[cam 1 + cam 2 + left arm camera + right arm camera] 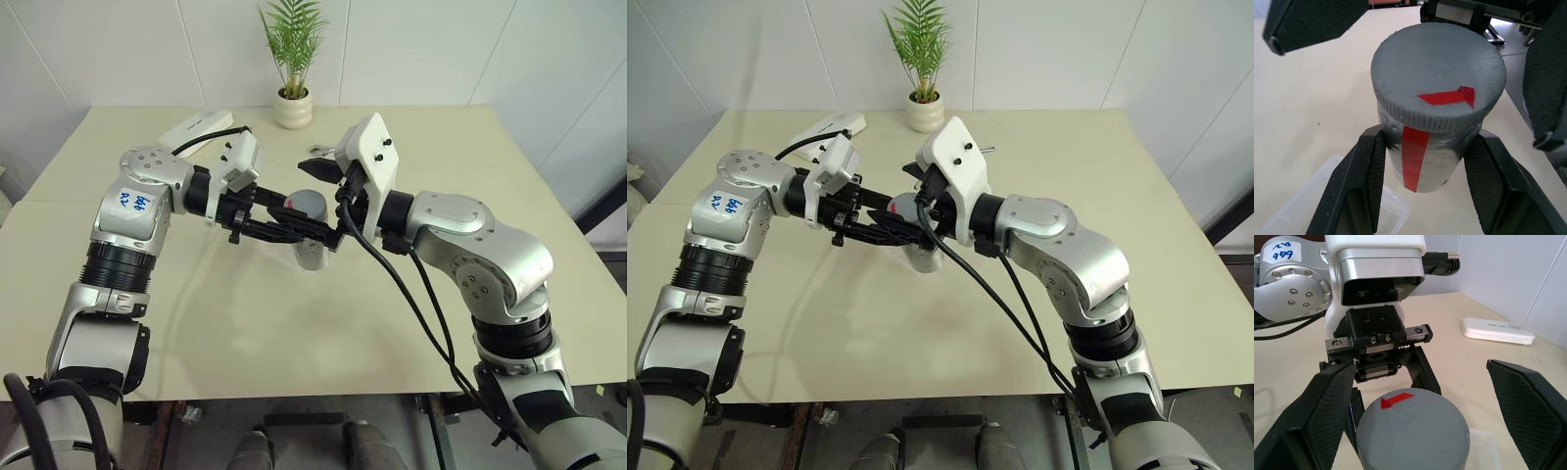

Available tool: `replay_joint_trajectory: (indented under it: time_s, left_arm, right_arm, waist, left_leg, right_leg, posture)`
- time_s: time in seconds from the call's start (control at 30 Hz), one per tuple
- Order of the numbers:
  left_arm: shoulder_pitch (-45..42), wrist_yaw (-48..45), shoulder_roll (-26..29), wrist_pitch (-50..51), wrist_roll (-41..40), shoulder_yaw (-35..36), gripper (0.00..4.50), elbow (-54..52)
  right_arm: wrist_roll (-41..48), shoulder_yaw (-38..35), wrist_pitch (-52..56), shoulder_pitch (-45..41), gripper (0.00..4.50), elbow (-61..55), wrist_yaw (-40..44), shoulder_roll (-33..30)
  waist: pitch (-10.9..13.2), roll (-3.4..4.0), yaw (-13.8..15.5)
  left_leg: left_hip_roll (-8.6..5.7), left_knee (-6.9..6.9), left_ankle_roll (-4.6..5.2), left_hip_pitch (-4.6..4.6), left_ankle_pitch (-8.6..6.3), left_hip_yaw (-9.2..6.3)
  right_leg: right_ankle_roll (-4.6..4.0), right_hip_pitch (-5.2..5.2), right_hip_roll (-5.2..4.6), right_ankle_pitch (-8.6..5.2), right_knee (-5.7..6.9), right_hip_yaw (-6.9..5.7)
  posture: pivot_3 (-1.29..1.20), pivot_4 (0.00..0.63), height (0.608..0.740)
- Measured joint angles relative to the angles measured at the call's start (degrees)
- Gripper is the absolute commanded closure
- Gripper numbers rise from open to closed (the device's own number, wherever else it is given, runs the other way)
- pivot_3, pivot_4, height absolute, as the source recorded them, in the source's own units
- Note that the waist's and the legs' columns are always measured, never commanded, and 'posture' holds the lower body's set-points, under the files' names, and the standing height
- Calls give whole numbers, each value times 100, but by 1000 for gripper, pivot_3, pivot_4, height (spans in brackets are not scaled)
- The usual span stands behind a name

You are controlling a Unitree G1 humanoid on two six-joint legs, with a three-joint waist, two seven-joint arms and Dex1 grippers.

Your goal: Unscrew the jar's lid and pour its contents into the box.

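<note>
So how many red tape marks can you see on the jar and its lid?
2. One arrow-shaped mark lies on top of the lid; one vertical strip runs down the side of the jar. The far side is hidden.

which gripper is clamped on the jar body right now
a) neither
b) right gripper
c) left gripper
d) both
c: the left gripper has its fingers pressed against both sides of the jar just below the lid, while the right gripper stands wide open, its fingers apart on either side of the lid without touching it.
</note>
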Motion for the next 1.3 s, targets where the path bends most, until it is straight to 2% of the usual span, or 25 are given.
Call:
replay_joint_trajectory:
  time_s: [0.53, 1.13, 1.3]
  left_arm:
    - [83, 203, 4, 215, -33, 33, 2485, -267]
    - [320, 376, 96, 431, -59, 81, 2569, -521]
    - [461, 525, -2, 368, -204, 297, 2569, -518]
  right_arm:
    - [-258, 8, -269, 95, 0, 299, 103, 16]
    - [-159, -70, -180, 366, 0, -54, 235, -517]
    - [-63, -243, -82, 440, 0, -178, 229, -556]
  waist:
    - [0, 0, -1]
    - [0, 0, 3]
    - [0, 0, 8]
  left_leg:
    - [0, 0, 0, 0, 0, 0]
    - [0, 0, 0, 0, 0, 0]
    - [0, 0, 0, 0, 0, 0]
  right_leg:
    - [0, 0, 0, 0, 1, 0]
    - [-1, 0, 0, -1, 1, 0]
    - [-1, 0, -1, -1, 0, 0]
  posture:
    - [0, 150, 740]
    - [0, 150, 740]
    - [0, 150, 740]
